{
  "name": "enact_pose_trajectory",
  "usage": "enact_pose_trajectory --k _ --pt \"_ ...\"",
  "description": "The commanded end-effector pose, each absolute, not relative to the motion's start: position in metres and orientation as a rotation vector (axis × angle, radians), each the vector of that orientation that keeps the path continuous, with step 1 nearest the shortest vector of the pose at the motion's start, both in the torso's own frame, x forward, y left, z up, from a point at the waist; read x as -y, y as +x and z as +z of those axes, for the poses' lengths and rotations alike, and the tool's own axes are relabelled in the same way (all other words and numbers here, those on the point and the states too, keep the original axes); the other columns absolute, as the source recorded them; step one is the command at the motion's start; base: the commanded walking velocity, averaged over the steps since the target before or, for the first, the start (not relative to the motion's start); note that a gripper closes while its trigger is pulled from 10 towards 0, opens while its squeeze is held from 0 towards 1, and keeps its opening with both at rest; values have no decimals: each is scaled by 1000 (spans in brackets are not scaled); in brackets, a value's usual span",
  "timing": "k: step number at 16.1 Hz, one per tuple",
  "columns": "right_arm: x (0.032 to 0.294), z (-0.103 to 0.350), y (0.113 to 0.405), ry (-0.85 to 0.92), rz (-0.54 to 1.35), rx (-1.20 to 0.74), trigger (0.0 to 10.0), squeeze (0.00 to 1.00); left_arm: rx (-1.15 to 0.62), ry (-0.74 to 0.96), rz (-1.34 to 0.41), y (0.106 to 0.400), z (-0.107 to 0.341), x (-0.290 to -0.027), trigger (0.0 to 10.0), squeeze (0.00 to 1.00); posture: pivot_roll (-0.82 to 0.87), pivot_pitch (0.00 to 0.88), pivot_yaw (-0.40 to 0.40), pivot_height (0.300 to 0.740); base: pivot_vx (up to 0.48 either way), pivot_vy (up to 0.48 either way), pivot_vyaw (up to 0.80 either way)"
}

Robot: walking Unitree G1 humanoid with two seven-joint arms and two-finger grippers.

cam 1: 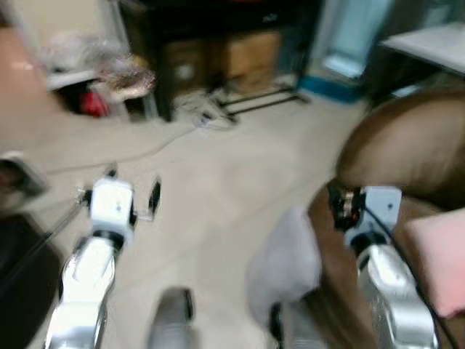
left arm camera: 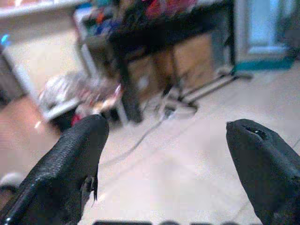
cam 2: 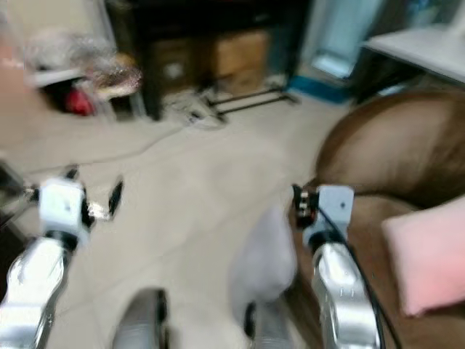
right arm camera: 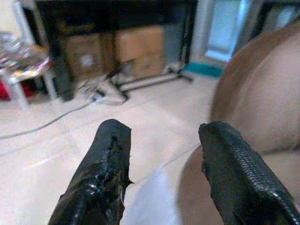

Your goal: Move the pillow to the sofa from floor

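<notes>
**Blurred walk-up: pillow wedged at the sofa's foot, both end effectors empty**

The brown rounded fabric sofa (cam 1: 407, 153) takes up the right side, its curved front edge running from far right toward the near middle. The pale beige tiled floor (cam 1: 218, 189) gives the widest open room, stretching left and far toward the dark wooden shelf unit with cardboard boxes (cam 1: 218, 51). The light grey soft pillow (cam 1: 287, 262) sits on the floor, near and right of centre, touching the sofa's front. A pink cushion (cam 2: 429, 247) already lies on the seat at near right.

Risks, as I judge them: the views are smeared, so a reach started now may misplace the pillow's edge. The right arm sits tight against the sofa's front, with little room to swing. Grey cables (cam 1: 211, 113) trail across the far floor and could snag a foot if the robot steps that way.

The left end effector (left arm camera: 164, 154) hangs over bare floor at left, fingers spread wide, holding nothing. The right end effector (right arm camera: 161, 164) hovers above the pillow by the sofa's edge, fingers apart, also empty.
</notes>
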State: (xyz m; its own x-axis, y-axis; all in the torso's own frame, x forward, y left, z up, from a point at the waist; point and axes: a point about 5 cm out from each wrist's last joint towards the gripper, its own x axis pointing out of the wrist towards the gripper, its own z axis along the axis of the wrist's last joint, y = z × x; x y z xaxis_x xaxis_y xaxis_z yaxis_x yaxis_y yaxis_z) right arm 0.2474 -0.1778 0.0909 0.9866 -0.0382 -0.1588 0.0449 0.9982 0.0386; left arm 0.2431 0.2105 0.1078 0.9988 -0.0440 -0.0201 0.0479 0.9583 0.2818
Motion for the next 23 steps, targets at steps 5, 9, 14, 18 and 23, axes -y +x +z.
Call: enact_pose_trajectory --k 5,9,14,18,23 --pt "176 92 246 54 0 -140 10000 1000 6 298 -16 246 116 -216 10000 129 -53 0 -40 603 0 0 0" --pt "173 93 249 51 7 -157 10000 1000 10 303 -24 246 116 -216 10000 125 -58 0 -38 603 0 0 0" --pt "176 96 246 -39 3 -81 10000 1000 11 280 -46 245 117 -215 10000 145 -60 0 -30 603 0 0 0" --pt "175 94 245 -38 -23 -102 10000 1000 14 271 -54 245 118 -213 10000 149 -58 0 -30 603 0 0 0" --pt "176 95 250 -25 -67 -101 10000 1000 16 265 -61 246 119 -213 10000 165 -55 0 -34 603 205 0 595"
